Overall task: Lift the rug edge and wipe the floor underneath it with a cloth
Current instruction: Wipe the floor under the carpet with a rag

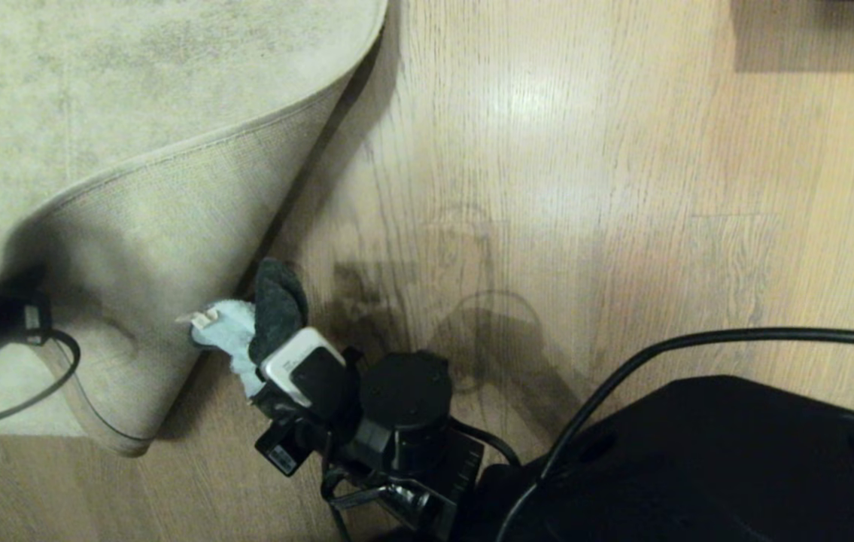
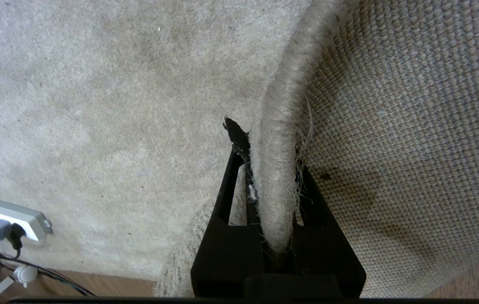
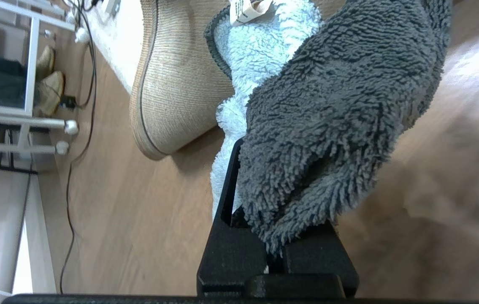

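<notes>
Grey cloth (image 3: 328,109) pinched in right claw (image 3: 279,236); left claw (image 2: 271,185) clamps rug edge (image 2: 277,139).

Dim, glare on floor (image 1: 524,105), soft shadows

From my left wrist camera I see the left gripper (image 2: 275,177) clamped on the rug edge (image 2: 279,139), fingers pinching the pile border from both sides. The tan woven backing (image 2: 412,126) fills the 3 o'clock side. At 8 o'clock a white power strip (image 2: 9,215) with plugs lies on the rug's pale pile (image 2: 96,105).
</notes>
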